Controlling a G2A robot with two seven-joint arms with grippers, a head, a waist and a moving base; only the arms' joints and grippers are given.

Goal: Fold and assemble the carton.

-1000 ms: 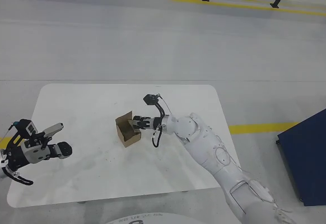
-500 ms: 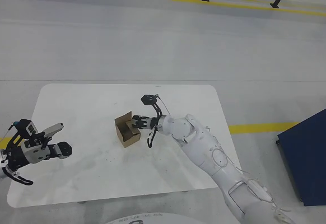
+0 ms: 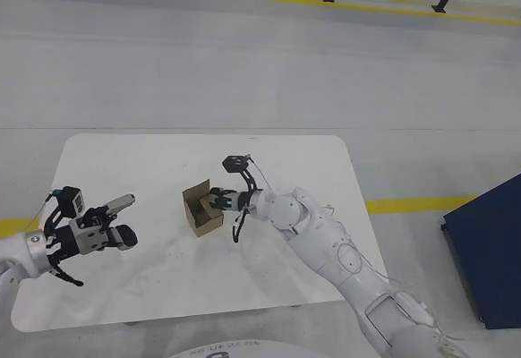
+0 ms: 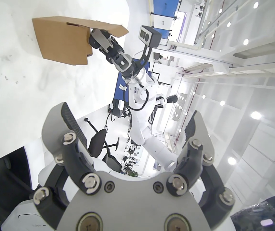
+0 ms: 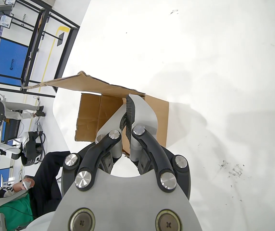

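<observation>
White surface (image 3: 153,161), carton (image 3: 200,213) near its middle.
My right pincer (image 5: 128,102) pinches its wall (image 5: 156,121), left pincer (image 4: 129,111) spread; tugging could tear the flap (image 5: 84,84).

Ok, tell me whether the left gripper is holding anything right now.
No, the left gripper has its fingers spread wide with nothing between them, and it is well apart from the carton.

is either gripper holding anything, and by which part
Left gripper is open and holds nothing. Right gripper is shut with its tips at the carton's open end, under the raised flap; it pinches cardboard there.
</observation>
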